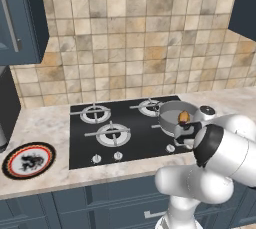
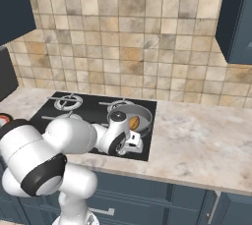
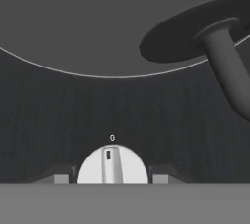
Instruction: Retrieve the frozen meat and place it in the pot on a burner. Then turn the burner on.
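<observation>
The grey pot (image 1: 169,121) stands on the front right burner of the black stove (image 1: 80,143). The frozen meat (image 1: 184,117), a small brown-orange lump, lies inside it. The right base view shows the same pot (image 2: 143,114) and meat (image 2: 134,122) just behind the hand. My gripper (image 3: 111,178) is down at the stove's front edge. Its two fingertips (image 3: 61,178) sit close on either side of a white burner knob (image 3: 112,165). The knob's pointer is upright under the "0" mark.
A round patterned plate (image 1: 28,160) lies on the counter left of the stove. Three other white knobs (image 1: 118,155) line the stove's front edge, with three bare burners (image 1: 113,134) behind. Bare marble counter (image 2: 202,140) stretches to the right of the stove.
</observation>
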